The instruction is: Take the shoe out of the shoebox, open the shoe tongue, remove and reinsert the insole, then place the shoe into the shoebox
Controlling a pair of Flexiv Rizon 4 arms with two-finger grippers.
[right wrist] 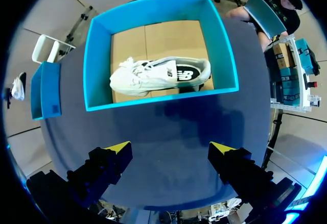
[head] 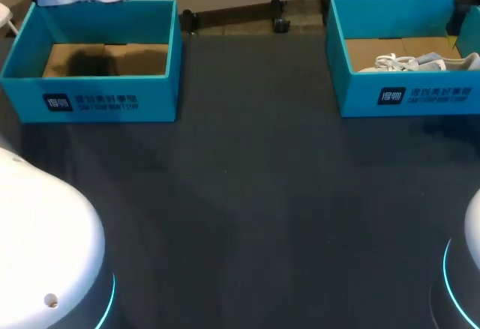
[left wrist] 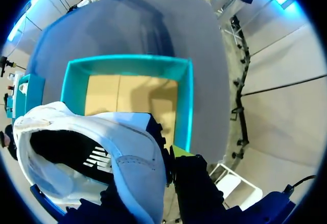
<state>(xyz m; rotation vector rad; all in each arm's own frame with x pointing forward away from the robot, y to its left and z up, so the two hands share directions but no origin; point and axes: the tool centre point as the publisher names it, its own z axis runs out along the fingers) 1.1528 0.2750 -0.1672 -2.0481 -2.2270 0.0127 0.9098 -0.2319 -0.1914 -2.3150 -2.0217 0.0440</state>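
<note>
Beneath the left tool the left shoebox shows only its bare cardboard floor. The white shoe hangs above it, with the tool clamped on its side wall near the collar. Taking the shoe out looks done. Opening the tongue, the insole work and the return to the box seem still to come, though the insole's state is hidden. The right tool hovers with fingers apart over the tabletop. Ahead of it, a second shoe lies in the right shoebox.
</note>
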